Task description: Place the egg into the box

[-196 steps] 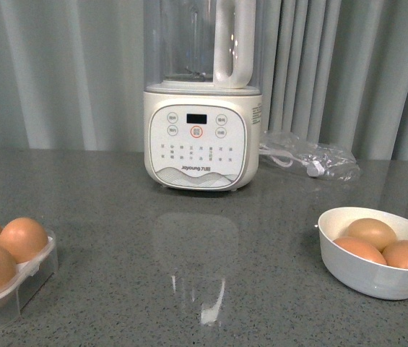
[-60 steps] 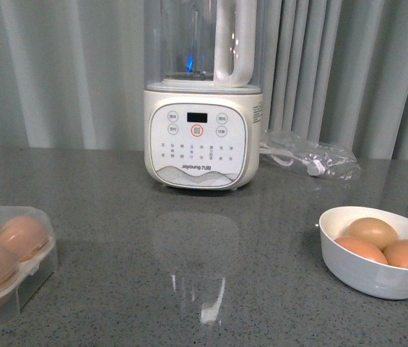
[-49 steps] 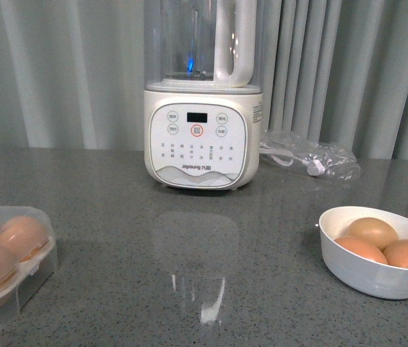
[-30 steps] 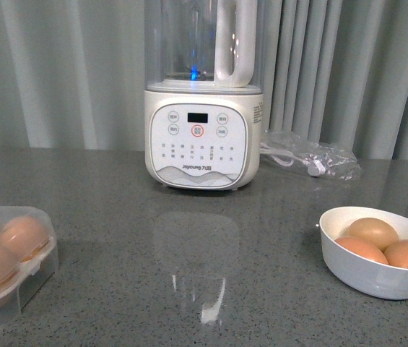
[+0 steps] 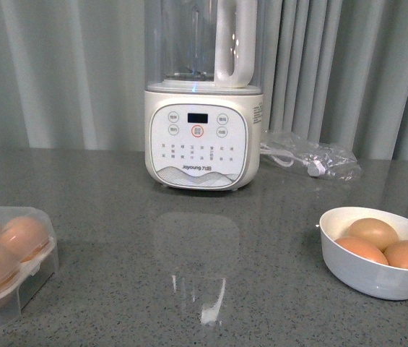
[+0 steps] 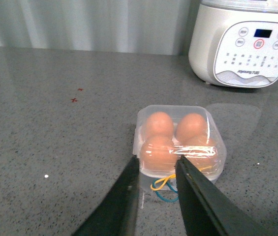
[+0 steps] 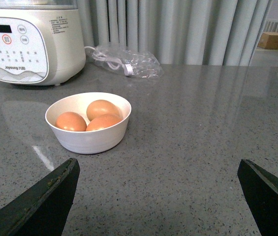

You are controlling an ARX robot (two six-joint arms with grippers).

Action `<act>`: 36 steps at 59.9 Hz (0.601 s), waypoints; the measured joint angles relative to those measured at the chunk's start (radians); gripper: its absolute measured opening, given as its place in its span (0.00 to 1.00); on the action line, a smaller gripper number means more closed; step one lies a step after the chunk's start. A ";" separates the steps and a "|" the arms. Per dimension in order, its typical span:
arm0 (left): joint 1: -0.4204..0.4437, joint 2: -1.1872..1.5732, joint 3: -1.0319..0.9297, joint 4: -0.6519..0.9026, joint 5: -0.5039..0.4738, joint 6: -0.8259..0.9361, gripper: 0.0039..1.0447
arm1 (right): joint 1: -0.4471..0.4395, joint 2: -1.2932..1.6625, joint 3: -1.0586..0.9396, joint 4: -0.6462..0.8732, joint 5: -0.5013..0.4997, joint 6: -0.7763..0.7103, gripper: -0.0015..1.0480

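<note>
**Eggs boxed under a closed lid, both arms holding nothing**

The small clear, slightly frosted plastic egg box (image 6: 180, 139) sits on the speckled grey stone table (image 5: 189, 253) at the robot's left, close to the near edge. Its domed lid is down, and four smooth orange-brown eggs fill the rounded cups beneath it. The egg (image 6: 158, 152) in the cup nearest the left arm shows blurred through the plastic, with a bright glare streak across the lid beside it. Thin yellow and blue rubber bands (image 6: 166, 187) lie on the table just against the box's near wall.

The left end effector (image 6: 157, 164) has its two dark, tapered fingers parted by a narrow gap. The tips are just short of the box's near wall; whether they touch it, I cannot tell. Nothing is between them.

The right end effector (image 7: 158, 169) is spread wide and empty, its dark fingers at the two lower corners of its wrist view, over bare table.

To the right stands a round, glossy white bowl (image 5: 368, 275) holding three more brown eggs. At the back of the table is a cream-coloured blender (image 5: 202, 137) with a clear jug and a curved handle. Just beside it lies a crinkled clear plastic bag (image 5: 312, 155) holding a white cable. Between box and bowl the polished surface lies open, with grey pleated curtains (image 5: 59, 72) behind.
</note>
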 joint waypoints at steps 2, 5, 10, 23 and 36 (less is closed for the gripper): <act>-0.030 -0.010 -0.008 0.000 -0.037 -0.002 0.15 | 0.000 0.000 0.000 0.000 0.000 0.000 0.93; -0.068 -0.029 -0.020 0.000 -0.066 -0.005 0.05 | 0.000 0.000 0.000 0.000 0.001 0.000 0.93; -0.087 -0.050 -0.039 -0.001 -0.061 -0.009 0.03 | 0.000 0.000 0.000 0.000 -0.001 0.000 0.93; -0.088 -0.144 -0.084 -0.055 -0.067 -0.010 0.03 | 0.000 0.000 0.000 0.000 0.000 0.000 0.93; -0.088 -0.261 -0.104 -0.149 -0.068 -0.010 0.03 | 0.000 0.000 0.000 0.000 0.000 0.000 0.93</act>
